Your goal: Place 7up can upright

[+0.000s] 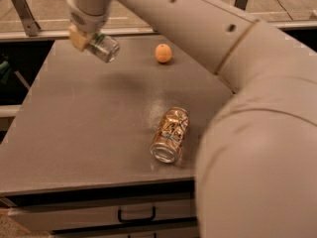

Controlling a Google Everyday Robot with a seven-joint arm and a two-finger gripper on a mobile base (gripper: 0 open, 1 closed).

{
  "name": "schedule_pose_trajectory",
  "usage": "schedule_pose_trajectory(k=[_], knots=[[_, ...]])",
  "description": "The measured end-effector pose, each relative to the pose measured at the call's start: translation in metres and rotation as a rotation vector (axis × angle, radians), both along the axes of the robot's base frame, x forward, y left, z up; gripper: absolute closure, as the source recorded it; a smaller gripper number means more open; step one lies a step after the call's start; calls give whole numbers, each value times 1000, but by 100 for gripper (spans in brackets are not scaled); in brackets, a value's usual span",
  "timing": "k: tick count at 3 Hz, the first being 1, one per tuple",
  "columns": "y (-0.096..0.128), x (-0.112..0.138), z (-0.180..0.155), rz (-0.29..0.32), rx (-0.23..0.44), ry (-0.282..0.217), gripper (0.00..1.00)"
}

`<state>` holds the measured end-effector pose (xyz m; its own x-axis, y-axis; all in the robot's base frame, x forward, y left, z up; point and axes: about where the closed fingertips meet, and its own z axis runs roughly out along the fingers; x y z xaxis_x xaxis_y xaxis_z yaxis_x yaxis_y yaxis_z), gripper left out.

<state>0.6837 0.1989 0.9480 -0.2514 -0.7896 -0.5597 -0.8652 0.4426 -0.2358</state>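
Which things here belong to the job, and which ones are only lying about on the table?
Job: gripper, above the table's far left corner, holding the tilted 7up can.
Lying about: orange-gold can on its side; orange fruit.
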Motion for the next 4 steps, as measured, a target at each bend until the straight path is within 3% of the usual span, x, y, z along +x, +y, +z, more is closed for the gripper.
schedule_pose_trajectory(k=[1, 2, 3, 4], knots=[[-12, -14, 12, 109, 152, -58, 100], [-10, -19, 23, 197, 374, -102, 100], [-31, -9, 33, 216, 612, -146, 100], [-79, -6, 34, 250, 733, -197, 100]])
